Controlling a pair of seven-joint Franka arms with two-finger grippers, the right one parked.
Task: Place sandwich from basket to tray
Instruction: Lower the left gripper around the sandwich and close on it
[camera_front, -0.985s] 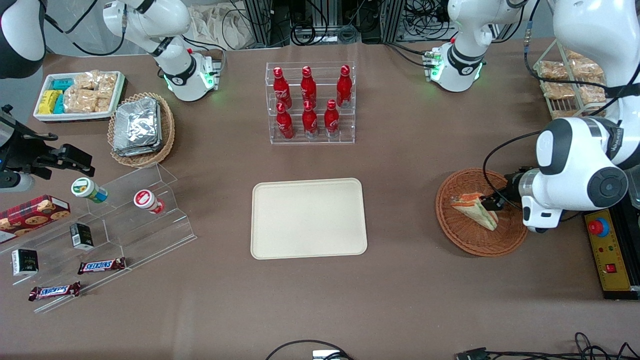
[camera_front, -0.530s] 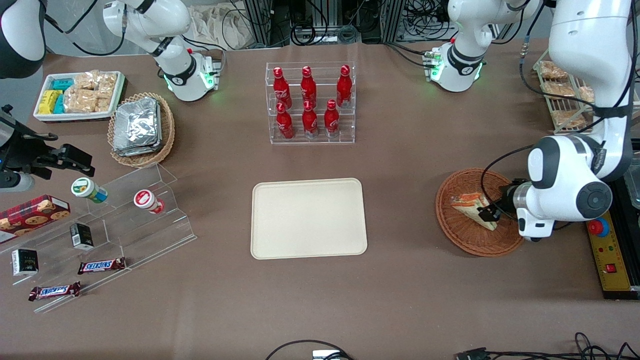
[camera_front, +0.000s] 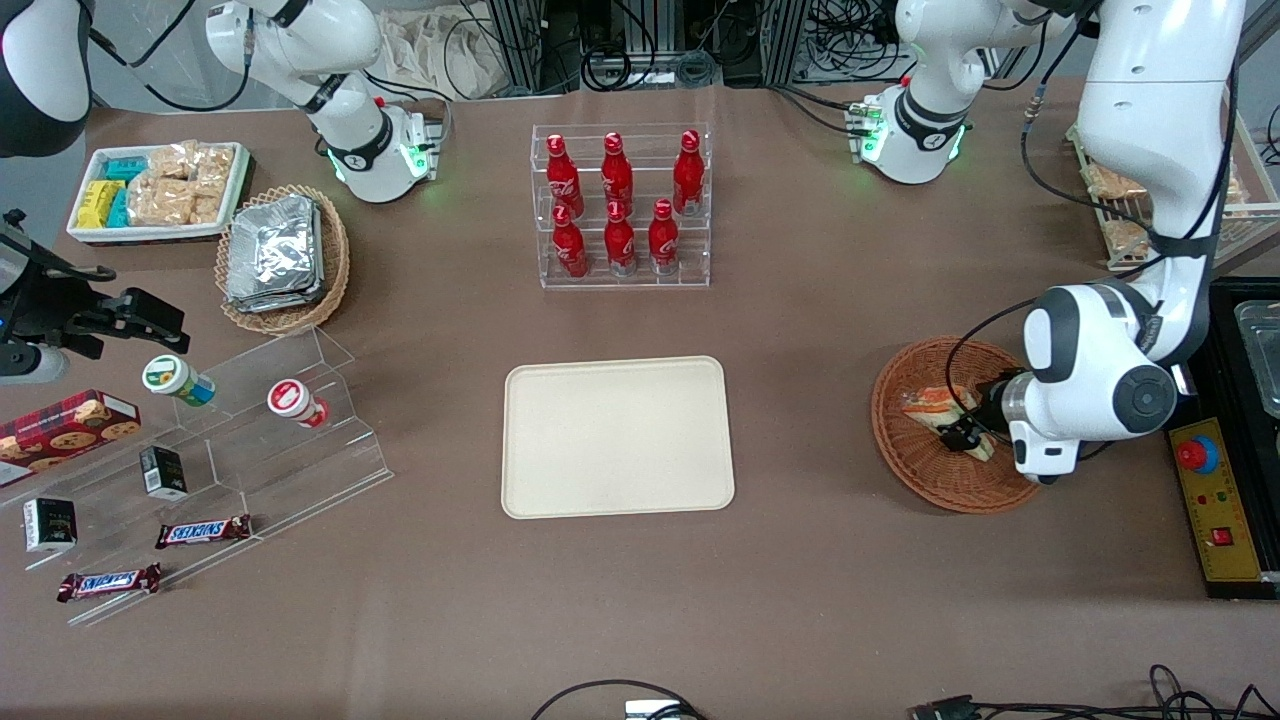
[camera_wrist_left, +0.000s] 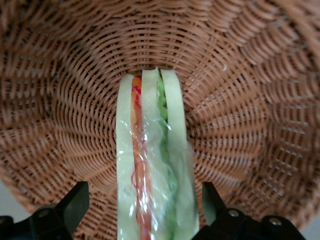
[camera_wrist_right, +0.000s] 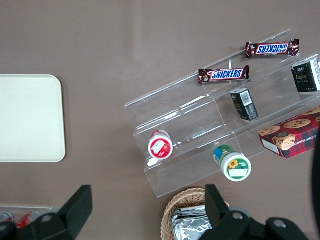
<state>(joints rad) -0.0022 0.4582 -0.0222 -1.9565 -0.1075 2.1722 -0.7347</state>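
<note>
Over the last second the left arm's gripper (camera_front: 962, 433) has come down over the clear-wrapped triangular sandwich (camera_front: 940, 408), deeper into the round reddish-brown wicker basket (camera_front: 905, 455). It now straddles the wedge, fingers (camera_wrist_left: 75, 205) spread wide, gripping nothing, so closing looks next. The sandwich lies in the basket; the cream rectangular tray (camera_front: 617, 438) waits well apart.

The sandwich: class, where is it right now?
The sandwich lies in the reddish-brown basket toward the working arm's end of the table, between the fingers of the open gripper, well apart from the tray.
</note>
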